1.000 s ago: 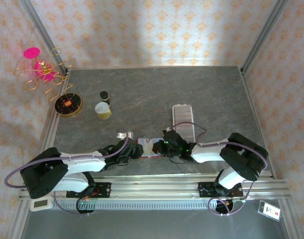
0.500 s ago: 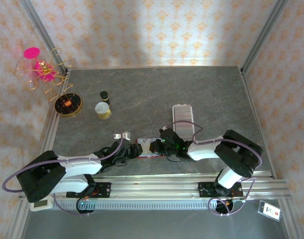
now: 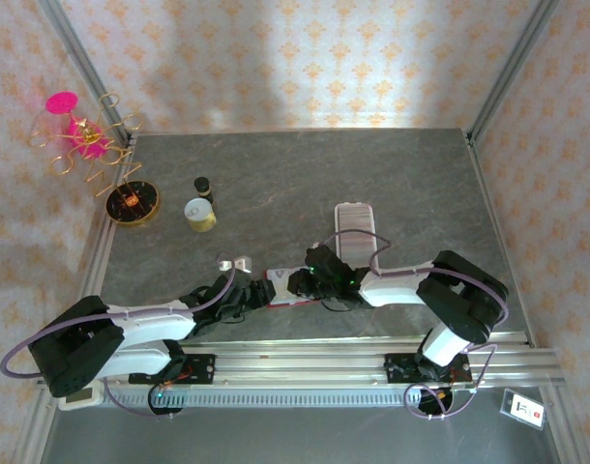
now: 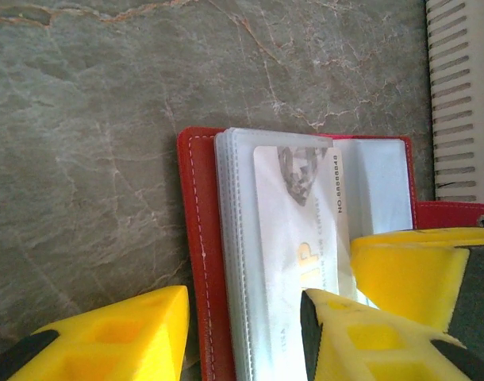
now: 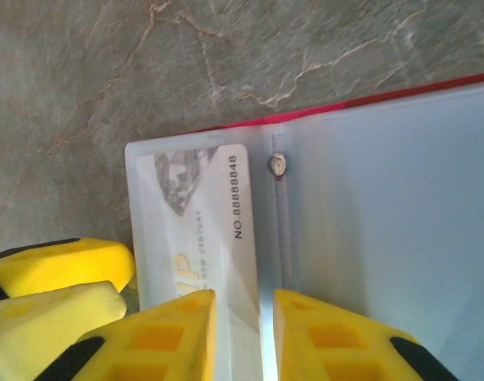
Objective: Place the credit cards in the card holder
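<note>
The left pincer [image 4: 242, 300] stands part open astride the left edge of the red wallet [image 4: 196, 238], gripping nothing. The wallet lies open on the grey table [image 4: 83, 159] by its near edge, between the arms, with one pale card [image 4: 293, 238] tucked in a clear sleeve [image 4: 236, 238]. The right pincer [image 5: 243, 298] has its jaws barely apart over that card's near end.

One red holder [image 3: 276, 290] at 6 o'clock on the desk [image 3: 276, 164], one card [image 4: 293, 254] showing in it. One ribbed white tray [image 3: 354, 224] at 3 o'clock. Toward 9 o'clock, one dark bottle [image 3: 202, 185], one yellow jar [image 3: 199, 215] and one gold wire stand [image 3: 131, 201] carrying two pink pieces [image 3: 61, 101]. Two grippers: left gripper [image 4: 242, 321], right gripper [image 5: 243, 317].
</note>
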Action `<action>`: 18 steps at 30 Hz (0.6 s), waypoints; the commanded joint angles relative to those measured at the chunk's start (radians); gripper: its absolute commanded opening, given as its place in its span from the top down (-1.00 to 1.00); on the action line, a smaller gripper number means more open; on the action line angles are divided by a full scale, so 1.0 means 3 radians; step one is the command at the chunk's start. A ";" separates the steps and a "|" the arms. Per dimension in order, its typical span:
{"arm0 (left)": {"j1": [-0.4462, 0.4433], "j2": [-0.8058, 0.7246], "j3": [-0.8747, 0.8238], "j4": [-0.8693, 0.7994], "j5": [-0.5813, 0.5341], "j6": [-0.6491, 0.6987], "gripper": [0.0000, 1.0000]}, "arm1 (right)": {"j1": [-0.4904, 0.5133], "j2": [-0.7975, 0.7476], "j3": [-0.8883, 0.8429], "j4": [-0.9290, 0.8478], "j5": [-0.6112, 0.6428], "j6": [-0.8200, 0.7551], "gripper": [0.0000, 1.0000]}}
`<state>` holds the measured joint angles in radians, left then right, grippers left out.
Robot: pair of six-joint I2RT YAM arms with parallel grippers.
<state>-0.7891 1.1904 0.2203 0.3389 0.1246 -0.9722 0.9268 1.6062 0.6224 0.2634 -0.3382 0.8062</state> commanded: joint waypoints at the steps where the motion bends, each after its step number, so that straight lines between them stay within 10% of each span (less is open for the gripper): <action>1: 0.0030 -0.0039 -0.0049 -0.0110 0.0035 -0.0052 0.12 | 0.0011 0.0006 0.0060 -0.0155 0.0155 -0.0072 0.65; 18: 0.0035 0.0119 0.0027 -0.0057 0.0152 -0.0108 0.12 | 0.0011 0.0107 0.0023 0.0127 -0.0079 -0.0034 0.98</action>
<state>-0.7826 1.2114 0.2264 0.3573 0.1425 -0.9806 0.9268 1.6302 0.6350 0.2638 -0.3485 0.7956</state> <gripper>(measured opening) 0.438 0.044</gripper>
